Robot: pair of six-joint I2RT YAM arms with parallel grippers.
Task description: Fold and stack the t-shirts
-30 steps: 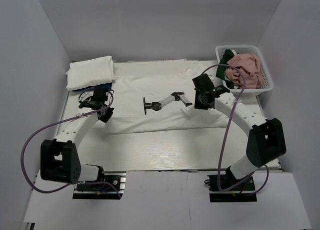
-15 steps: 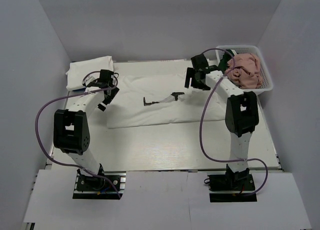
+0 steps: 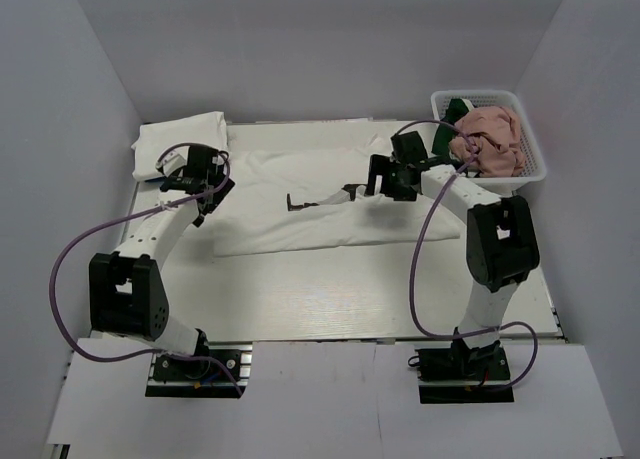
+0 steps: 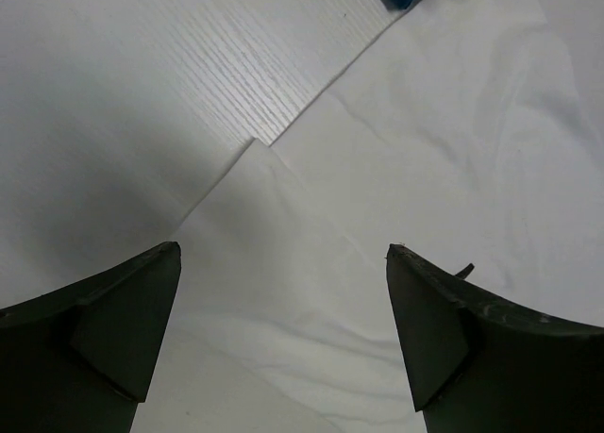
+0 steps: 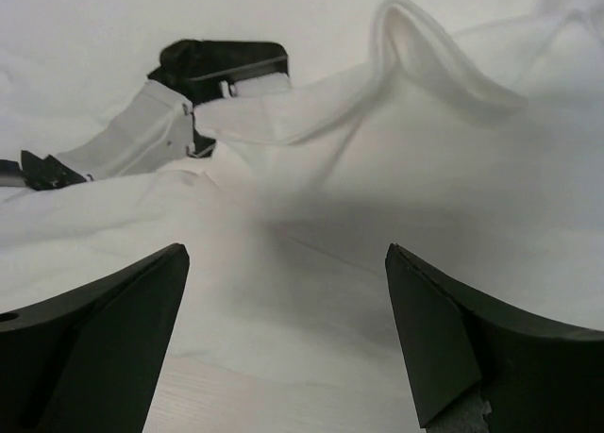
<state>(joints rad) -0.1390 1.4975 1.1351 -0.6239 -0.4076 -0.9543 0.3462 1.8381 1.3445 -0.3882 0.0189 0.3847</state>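
I see the printed shirt (image 3: 300,229) lying folded, left of the basket (image 3: 535,171). Right gripper (image 5: 288,339), jaws apart and empty, over its basket-side end. Left gripper (image 4: 283,339), also apart, over the end farthest from the basket.

We see the white printed t-shirt (image 3: 300,229) lying across the middle. It is folded over on itself, so only a strip of its dark robot-arm print (image 3: 322,199) shows. Beside the print a hem (image 5: 415,37) stands up in a soft loop. At ten o'clock lies a flat stack of folded white t-shirts (image 3: 180,144). At two o'clock the pink t-shirt (image 3: 490,139) sits bunched, with the dark green t-shirt (image 3: 458,109) touching its ten o'clock side.
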